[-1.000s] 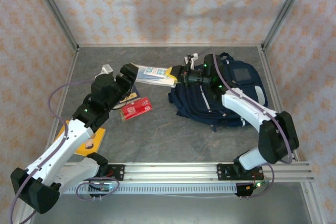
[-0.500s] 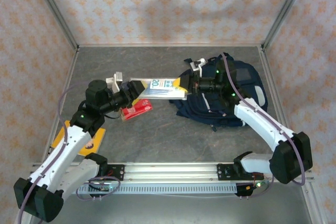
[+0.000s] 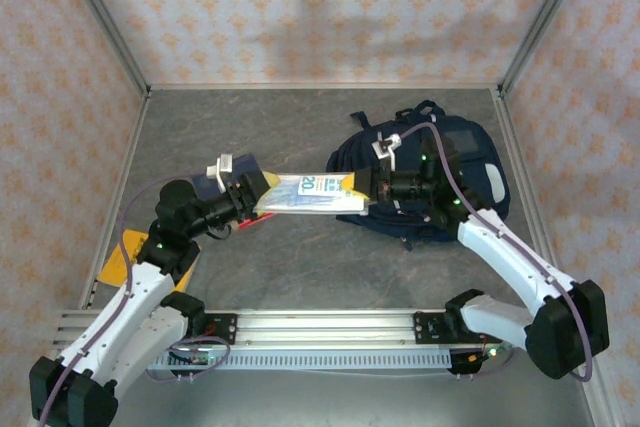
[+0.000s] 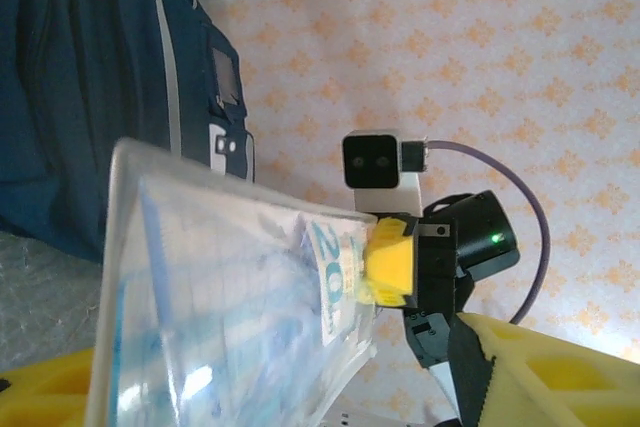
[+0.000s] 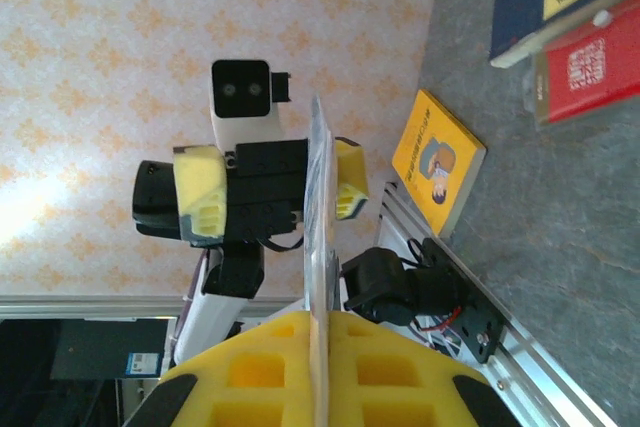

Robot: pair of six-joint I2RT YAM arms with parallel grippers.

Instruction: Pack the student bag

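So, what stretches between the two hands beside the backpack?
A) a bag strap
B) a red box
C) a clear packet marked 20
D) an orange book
C: the clear packet runs from the left hand to the right hand, which is shut on its edge, next to the student bag.

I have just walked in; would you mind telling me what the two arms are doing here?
The two arms have a clear plastic packet between them above the table, just left of the navy backpack. The right gripper is clamped on the end nearest the bag. The left gripper straddles the other end with its jaws apart. An orange book lies on the table, not yet packed.
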